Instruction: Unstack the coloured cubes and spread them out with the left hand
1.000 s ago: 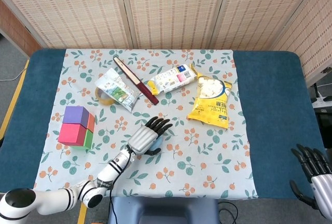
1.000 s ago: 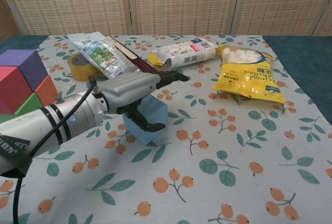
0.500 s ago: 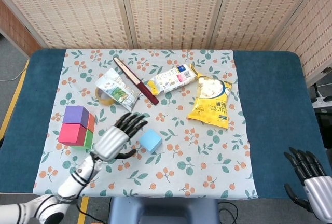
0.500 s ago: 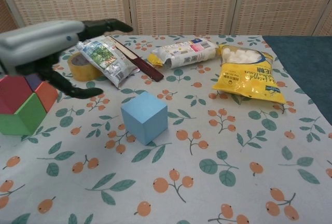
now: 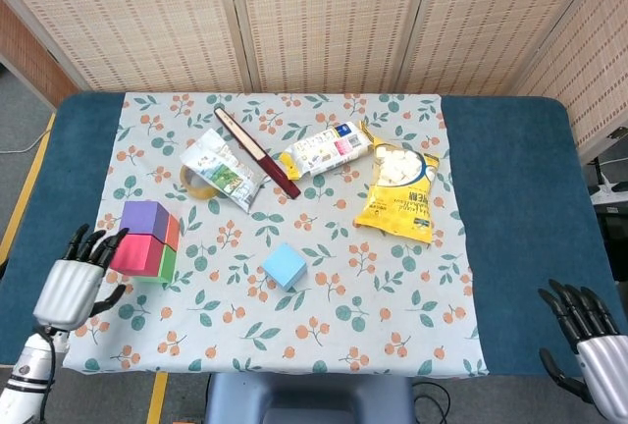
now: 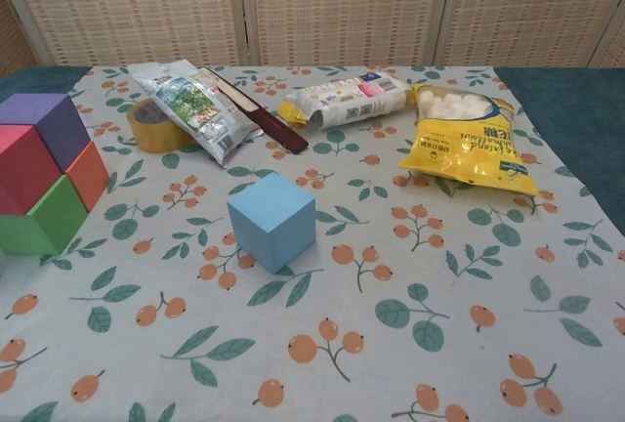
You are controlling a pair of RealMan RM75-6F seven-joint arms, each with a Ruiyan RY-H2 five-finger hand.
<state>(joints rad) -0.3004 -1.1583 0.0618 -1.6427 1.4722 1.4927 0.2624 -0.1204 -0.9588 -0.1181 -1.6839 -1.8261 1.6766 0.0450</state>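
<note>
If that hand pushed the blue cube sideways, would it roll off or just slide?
Most likely slide. The blue cube sits flat on one face on the tablecloth, and flat sides don't roll. A high push might tip it onto the next face. It looks matte, probably foam or light plastic, so it should move easily; the cloth might bunch a little.

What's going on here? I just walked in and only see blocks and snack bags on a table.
A two-armed robot is unstacking coloured cubes. One blue cube sits alone mid-cloth; the stack of purple, pink, orange and green cubes remains at the left. The left hand is open beside the stack, holding nothing. The right hand idles at the table's near right edge.
</note>
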